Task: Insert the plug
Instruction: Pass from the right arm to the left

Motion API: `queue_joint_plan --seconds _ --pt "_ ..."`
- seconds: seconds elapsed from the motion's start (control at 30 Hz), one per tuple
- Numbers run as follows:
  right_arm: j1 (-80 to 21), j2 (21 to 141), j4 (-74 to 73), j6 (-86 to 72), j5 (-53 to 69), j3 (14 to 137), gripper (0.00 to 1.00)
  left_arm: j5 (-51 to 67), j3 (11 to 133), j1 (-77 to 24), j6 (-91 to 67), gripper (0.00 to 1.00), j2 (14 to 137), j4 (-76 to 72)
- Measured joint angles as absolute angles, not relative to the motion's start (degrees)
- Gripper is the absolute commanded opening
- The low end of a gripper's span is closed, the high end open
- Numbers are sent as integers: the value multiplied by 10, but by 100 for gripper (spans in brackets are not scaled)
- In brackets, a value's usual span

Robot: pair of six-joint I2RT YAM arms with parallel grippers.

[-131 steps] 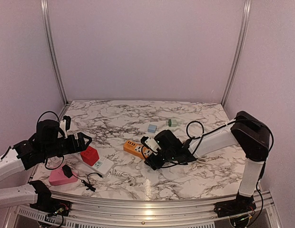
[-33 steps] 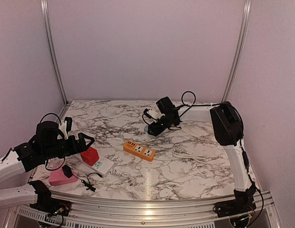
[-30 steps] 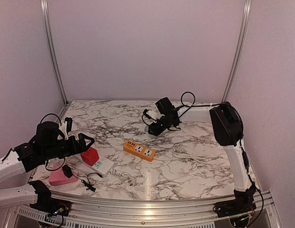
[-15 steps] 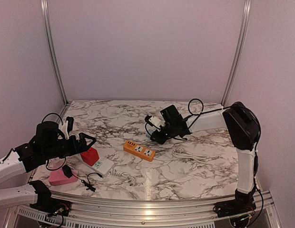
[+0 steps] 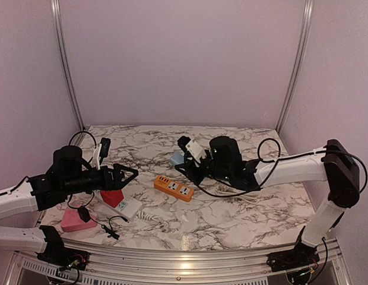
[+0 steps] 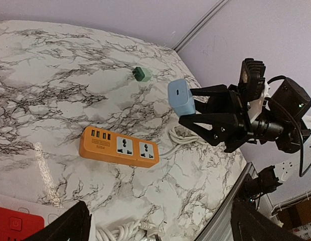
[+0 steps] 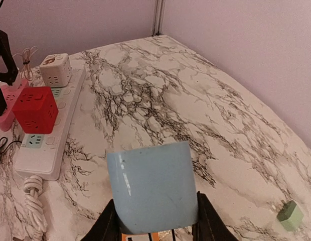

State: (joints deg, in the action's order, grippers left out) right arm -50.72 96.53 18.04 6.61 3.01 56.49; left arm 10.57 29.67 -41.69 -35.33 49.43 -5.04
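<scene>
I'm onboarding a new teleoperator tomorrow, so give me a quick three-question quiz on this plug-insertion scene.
1. True or false: the right gripper is shut on the light blue cube-shaped plug.
2. The orange plastic power strip carries: A no plug, B one plug, C two plugs.
3. Fill in: the left gripper has its jaws ____.
Key: 1 true; 2 A; 3 open.
</scene>
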Motion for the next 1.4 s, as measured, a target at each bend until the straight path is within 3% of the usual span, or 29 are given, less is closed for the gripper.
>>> queue_joint_plan --seconds 0.2,0.63,0.9,1.23,1.4 --pt "-575 930 239 29 -13 528 31 104 357 -478 -317 98 565 -83" --pt "-668 900 340 -5 -88 471 31 105 390 -520 -293 77 636 -140" --pt "-683 900 366 -5 -119 466 31 119 393 -526 -293 63 648 -162" --pt "-686 900 368 -1 -138 466 31 125 393 -529 -294 64 662 -174" --pt "-702 908 369 16 -156 466 31 125 393 -529 -296 53 667 -180"
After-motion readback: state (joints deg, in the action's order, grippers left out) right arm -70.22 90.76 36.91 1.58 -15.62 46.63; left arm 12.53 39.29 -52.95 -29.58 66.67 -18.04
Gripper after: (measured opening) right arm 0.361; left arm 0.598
